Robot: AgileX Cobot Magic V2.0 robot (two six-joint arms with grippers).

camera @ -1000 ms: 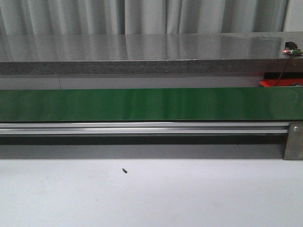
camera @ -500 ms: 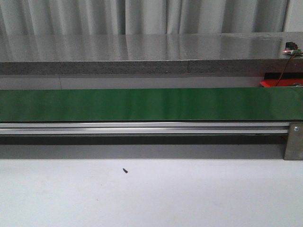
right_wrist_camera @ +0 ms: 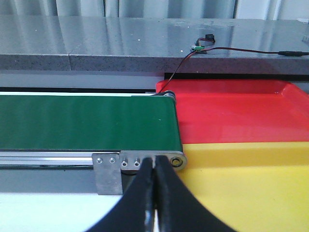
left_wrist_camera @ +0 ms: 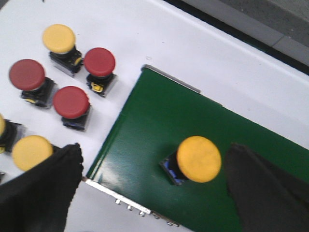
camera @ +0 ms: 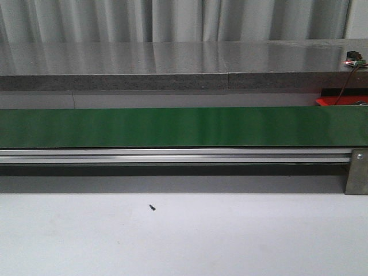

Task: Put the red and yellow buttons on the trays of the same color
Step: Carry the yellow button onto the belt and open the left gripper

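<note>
In the left wrist view a yellow button (left_wrist_camera: 198, 159) stands on the green belt (left_wrist_camera: 145, 140) near its end. My left gripper (left_wrist_camera: 154, 157) is open, its fingers wide on either side of the button, touching nothing. On the white table beside the belt stand red buttons (left_wrist_camera: 99, 62) (left_wrist_camera: 71, 102) (left_wrist_camera: 27, 75) and yellow buttons (left_wrist_camera: 58, 38) (left_wrist_camera: 32, 152). In the right wrist view my right gripper (right_wrist_camera: 154, 164) is shut and empty, near the belt's other end. A red tray (right_wrist_camera: 231, 116) and a yellow tray (right_wrist_camera: 241, 188) lie there side by side. Neither gripper shows in the front view.
The front view shows the long green belt (camera: 184, 126) on its metal rail (camera: 172, 155), a grey counter (camera: 172, 63) behind, and a corner of the red tray (camera: 339, 101) at far right. A red-black wire (right_wrist_camera: 217, 48) runs over the counter.
</note>
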